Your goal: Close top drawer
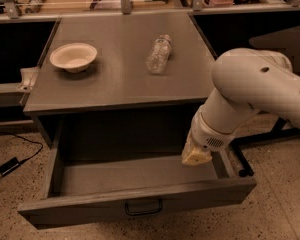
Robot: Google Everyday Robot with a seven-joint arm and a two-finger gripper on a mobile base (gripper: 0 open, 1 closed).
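Drawer: the top drawer stands pulled far out below the table, handle at front centre.
Gripper: the gripper hangs inside the drawer, near its right wall.
Grip: spread or pressed together, cannot tell.
Tabletop: bowl on the left, bottle lying mid-table.

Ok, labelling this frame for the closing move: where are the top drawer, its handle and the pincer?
top drawer [80, 211]: camera view, on its front panel, left of the handle.
handle [143, 212]: camera view, on the bail's lower bar.
pincer [196, 155]: camera view, on its pale tip, inside the open drawer's right side.
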